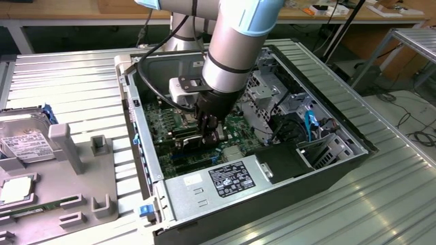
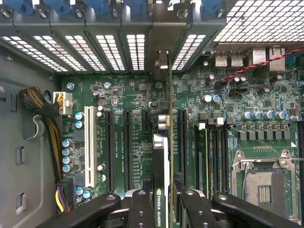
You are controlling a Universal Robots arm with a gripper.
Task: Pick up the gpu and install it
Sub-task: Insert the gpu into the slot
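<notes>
Here the gripper (image 1: 210,133) is down inside the open computer case (image 1: 327,133), its fingers (image 2: 142,209) clamped on the gpu (image 2: 161,156). The card stands on edge over the green motherboard (image 2: 266,142), lined up among the long black expansion slots (image 2: 127,149), its metal bracket end at the rear slot covers (image 2: 137,45). A hard drive (image 1: 24,140) lies on the grey fixture (image 1: 75,168) at the exterior view's left.

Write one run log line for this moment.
gripper: shut on gpu | gpu: edge-on, above motherboard slots | place: inside open computer case
</notes>
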